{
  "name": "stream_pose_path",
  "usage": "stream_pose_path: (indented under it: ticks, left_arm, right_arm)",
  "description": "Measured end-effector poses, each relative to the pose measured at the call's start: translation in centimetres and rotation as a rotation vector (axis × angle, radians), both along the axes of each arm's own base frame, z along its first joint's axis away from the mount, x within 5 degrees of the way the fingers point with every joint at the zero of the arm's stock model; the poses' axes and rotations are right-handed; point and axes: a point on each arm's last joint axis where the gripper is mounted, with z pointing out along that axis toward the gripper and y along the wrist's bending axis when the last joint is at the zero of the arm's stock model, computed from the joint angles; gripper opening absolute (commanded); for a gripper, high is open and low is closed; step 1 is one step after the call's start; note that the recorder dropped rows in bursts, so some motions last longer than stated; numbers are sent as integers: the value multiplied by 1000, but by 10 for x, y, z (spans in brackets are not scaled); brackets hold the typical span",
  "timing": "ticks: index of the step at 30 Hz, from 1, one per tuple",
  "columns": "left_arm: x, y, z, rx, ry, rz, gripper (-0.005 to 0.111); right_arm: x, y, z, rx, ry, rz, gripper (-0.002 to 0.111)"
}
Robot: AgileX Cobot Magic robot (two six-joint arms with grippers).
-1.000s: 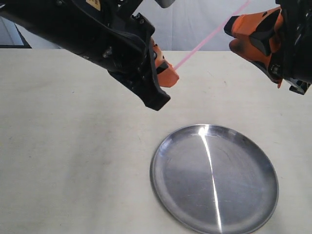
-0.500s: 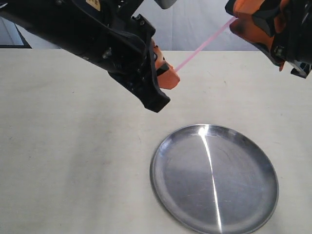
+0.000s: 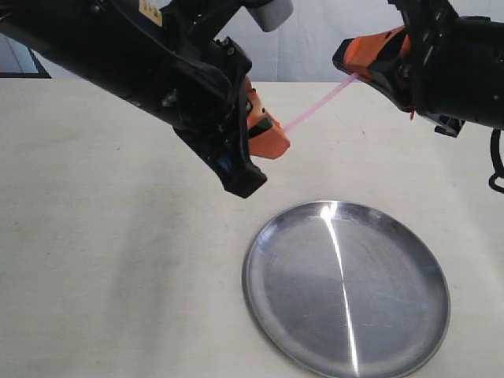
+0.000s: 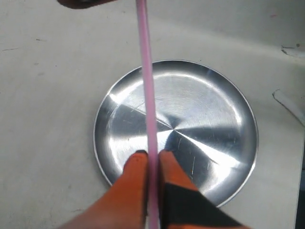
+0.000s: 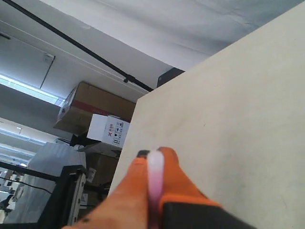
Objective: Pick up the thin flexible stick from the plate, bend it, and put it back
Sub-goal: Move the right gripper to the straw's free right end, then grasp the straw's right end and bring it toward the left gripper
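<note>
Lying bare on the table (image 3: 118, 276), the plate (image 3: 299, 307) holds nothing. Raised above the plate, the left gripper (image 3: 272, 134) and right gripper (image 3: 356, 61) each pinch one end of the thin flexible stick (image 3: 315, 104), which runs straight between them. Lifting looks done; bending it and returning it to the plate remain.

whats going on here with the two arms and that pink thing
Two robot arms are holding a thin pink stick up in the air between them. The left gripper has its fingers shut on one end and the right gripper has its fingers shut on the other. The stick runs straight between them, so no bend shows yet. The metal plate it belongs on sits empty on the table below.
</note>
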Motion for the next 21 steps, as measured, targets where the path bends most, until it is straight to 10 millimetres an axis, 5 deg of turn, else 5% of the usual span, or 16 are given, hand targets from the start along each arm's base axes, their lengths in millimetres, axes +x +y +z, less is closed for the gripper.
stream_pose_path:
  ticks: [21]
  left_arm:
    - [7,-2,-22,113,66,-5,0]
  right_arm:
    - [3,40,-11,-299,-54,-25,-1]
